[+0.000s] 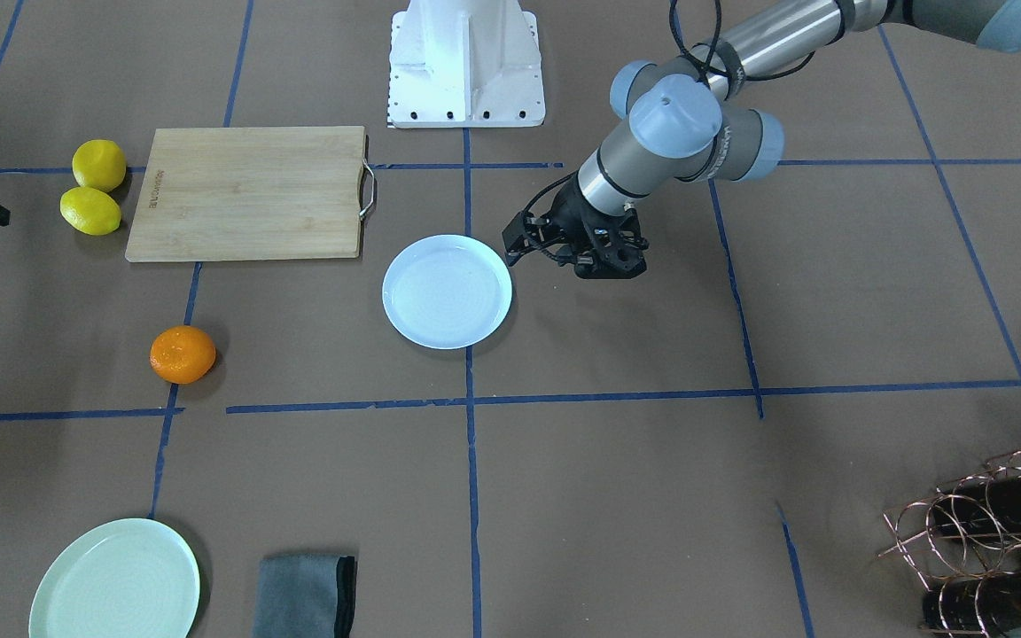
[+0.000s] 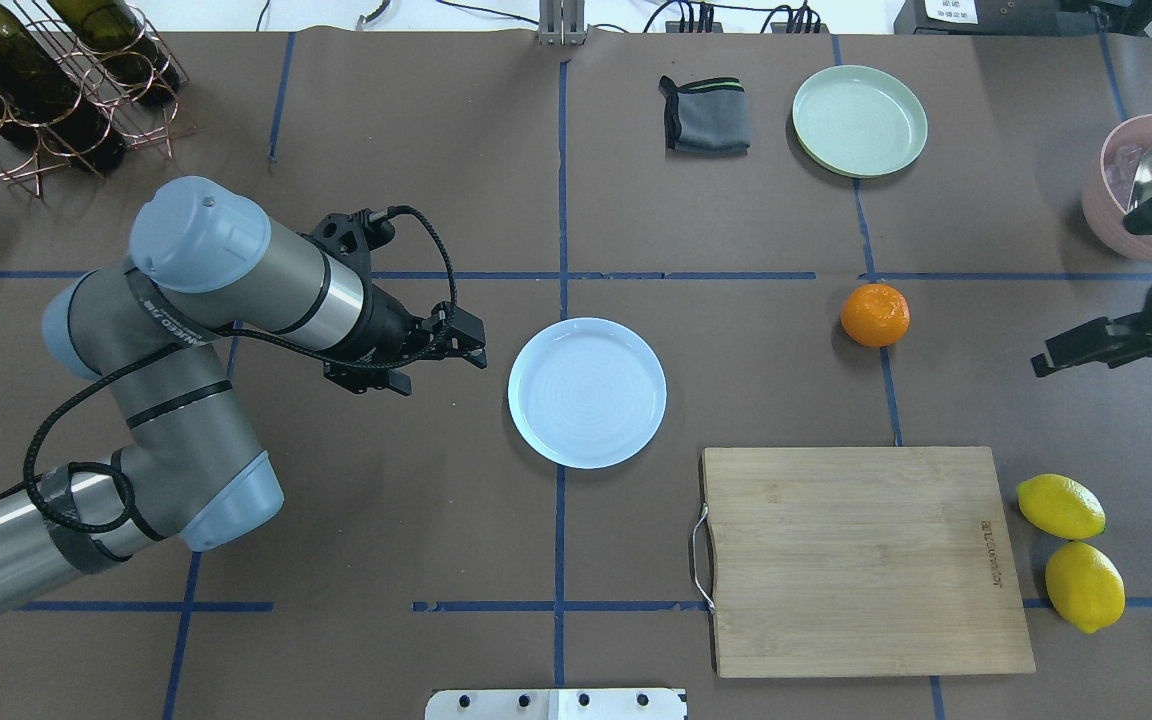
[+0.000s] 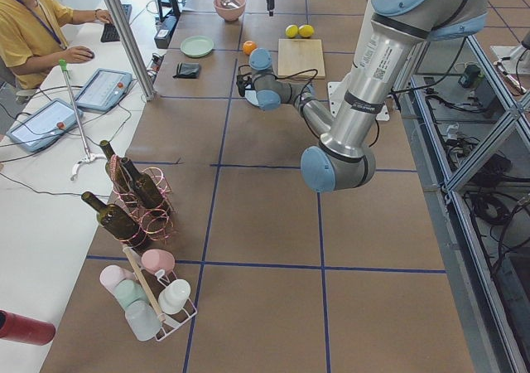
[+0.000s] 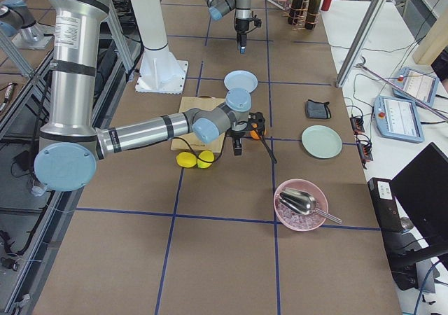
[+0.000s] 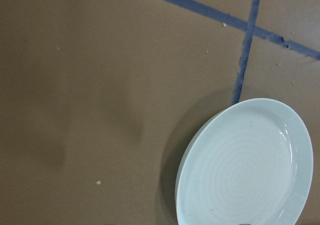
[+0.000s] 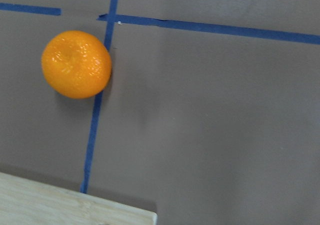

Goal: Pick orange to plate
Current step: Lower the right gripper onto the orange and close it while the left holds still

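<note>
The orange [image 2: 875, 315] lies on the table [image 2: 736, 240], well right of the plate [image 2: 587, 392] and beyond the cutting board [image 2: 861, 555], so we judge the reach is only starting: the right gripper [image 2: 1076, 350], whose jaws are wide open, must come left and descend over it.

The orange [image 2: 875, 315], small, round, glossy and dimpled, rests on a blue tape line [image 2: 889, 385]; it lies well apart from the plate [image 2: 587, 392]. The plate, white, faintly bluish, shallow, raised-rimmed, lies flat.
</note>
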